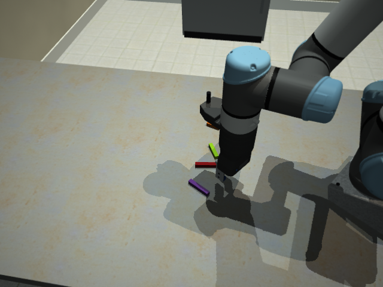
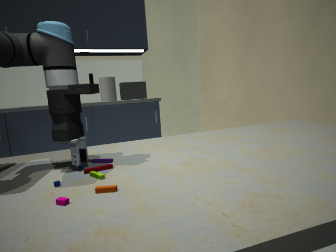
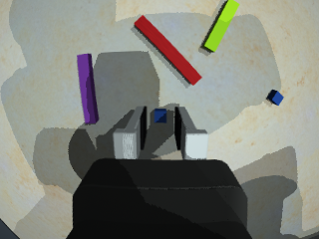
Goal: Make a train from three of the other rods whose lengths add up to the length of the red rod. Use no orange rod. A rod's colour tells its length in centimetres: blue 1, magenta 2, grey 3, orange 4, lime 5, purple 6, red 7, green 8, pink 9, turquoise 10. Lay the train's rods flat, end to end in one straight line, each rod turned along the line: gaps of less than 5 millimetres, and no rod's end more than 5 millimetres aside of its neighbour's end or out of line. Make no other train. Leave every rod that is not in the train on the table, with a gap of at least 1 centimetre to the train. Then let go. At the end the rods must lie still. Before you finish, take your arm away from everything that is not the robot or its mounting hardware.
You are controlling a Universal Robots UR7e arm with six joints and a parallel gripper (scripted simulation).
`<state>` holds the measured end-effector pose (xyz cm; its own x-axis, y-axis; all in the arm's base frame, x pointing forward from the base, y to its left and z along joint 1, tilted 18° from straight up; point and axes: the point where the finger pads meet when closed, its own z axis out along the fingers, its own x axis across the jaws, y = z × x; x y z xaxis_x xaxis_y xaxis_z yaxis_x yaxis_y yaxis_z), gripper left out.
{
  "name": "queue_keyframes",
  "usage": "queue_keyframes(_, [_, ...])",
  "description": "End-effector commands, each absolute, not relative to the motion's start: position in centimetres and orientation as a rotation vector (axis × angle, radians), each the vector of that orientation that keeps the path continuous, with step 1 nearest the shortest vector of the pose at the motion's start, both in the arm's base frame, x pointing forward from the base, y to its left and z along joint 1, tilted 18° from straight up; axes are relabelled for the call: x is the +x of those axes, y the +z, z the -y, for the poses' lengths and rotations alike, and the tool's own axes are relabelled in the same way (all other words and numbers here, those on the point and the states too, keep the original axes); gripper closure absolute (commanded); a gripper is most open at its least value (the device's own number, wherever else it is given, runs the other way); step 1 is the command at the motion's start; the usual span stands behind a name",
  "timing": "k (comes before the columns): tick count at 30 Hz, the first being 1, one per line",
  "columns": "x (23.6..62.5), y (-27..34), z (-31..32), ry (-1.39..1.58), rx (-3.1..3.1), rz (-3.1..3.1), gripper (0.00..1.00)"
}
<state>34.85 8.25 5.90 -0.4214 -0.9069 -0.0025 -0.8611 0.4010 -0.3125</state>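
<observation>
My gripper [image 1: 220,179] [image 2: 80,163] [image 3: 160,119] is partly open and low over the table. One blue rod [image 2: 81,167] [image 3: 159,116] lies between its fingers, with a gap on each side in the wrist view. The purple rod [image 1: 198,187] [image 2: 102,160] [image 3: 88,90] lies left of the gripper in the wrist view. The red rod [image 1: 205,164] [image 2: 98,168] [image 3: 167,50] lies slanted ahead of it. The lime rod [image 1: 213,150] [image 2: 96,175] [image 3: 221,26] lies beyond the red rod. A second blue rod [image 2: 56,184] [image 3: 275,97] and the magenta rod [image 2: 62,201] lie apart.
The orange rod [image 1: 212,125] [image 2: 106,189] lies apart on the table [image 1: 93,139] [image 2: 217,176], partly hidden by the arm in the top view. The red rod's near end is close to the lime rod. The arm's shadow covers the area around the gripper.
</observation>
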Motion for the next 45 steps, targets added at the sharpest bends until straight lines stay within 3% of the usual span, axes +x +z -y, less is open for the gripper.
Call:
queue_keyframes(1, [34.9, 5.9, -8.3, -0.396, -1.582, -2.48, 0.46])
queue_keyframes(45, [35.4, 4.3, -8.0, -0.396, -1.582, -2.48, 0.46])
